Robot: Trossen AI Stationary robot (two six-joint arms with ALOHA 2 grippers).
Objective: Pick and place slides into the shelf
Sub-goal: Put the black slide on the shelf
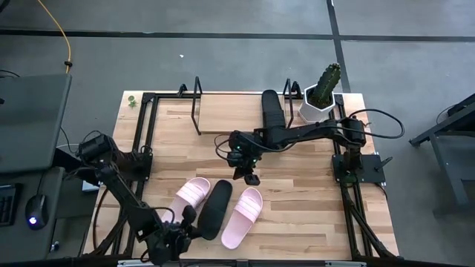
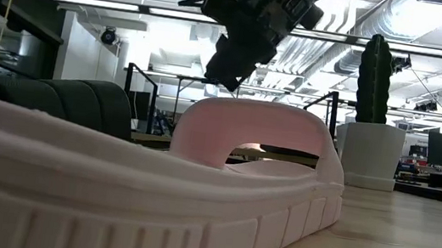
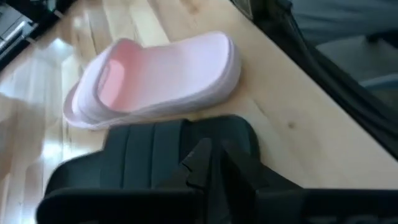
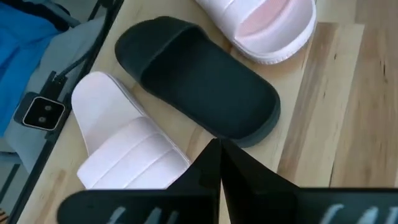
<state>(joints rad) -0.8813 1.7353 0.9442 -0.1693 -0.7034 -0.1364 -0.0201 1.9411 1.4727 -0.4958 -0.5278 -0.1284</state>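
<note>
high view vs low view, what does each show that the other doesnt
Only the high view shows the left gripper near the table's front edge. Only the low view shows the room's ceiling lights. Both show the shelf holding a black slide, the black slide on the table between two pink ones, the cactus pot and the right gripper.

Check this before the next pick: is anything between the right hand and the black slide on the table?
Nothing visible. The right hand, shut, hangs over bare table just beyond the black slide, which lies between two pink slides.
</note>
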